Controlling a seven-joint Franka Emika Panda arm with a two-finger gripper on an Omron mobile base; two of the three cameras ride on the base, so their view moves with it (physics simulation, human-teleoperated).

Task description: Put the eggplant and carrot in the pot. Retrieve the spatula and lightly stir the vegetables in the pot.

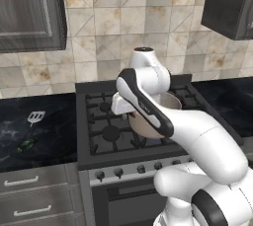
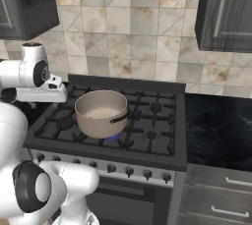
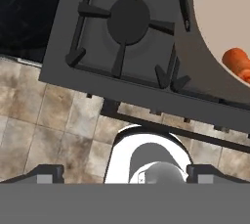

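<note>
The tan pot (image 2: pixel 101 113) stands near the middle of the stove, and the orange carrot (image 3: pixel 237 62) lies inside it. On the dark counter left of the stove lie the spatula (image 1: pixel 35 117) and, nearer the front edge, the dark eggplant (image 1: pixel 25 145) with its green tip. My gripper (image 3: pixel 124 175) hovers over the stove's left side, just left of the pot; its hand (image 2: pixel 45 94) sits above the rim. The fingertips (image 3: pixel 46 174) stand wide apart, open, with nothing between them. In the left base view my arm covers most of the pot (image 1: pixel 174 100).
A small blue flame (image 2: pixel 113 136) shows under the pot. The black stove (image 2: pixel 152 121) has raised grates and a knob row along its front. Dark cabinets (image 1: pixel 29 13) hang above the counter. A tiled wall rises behind the stove.
</note>
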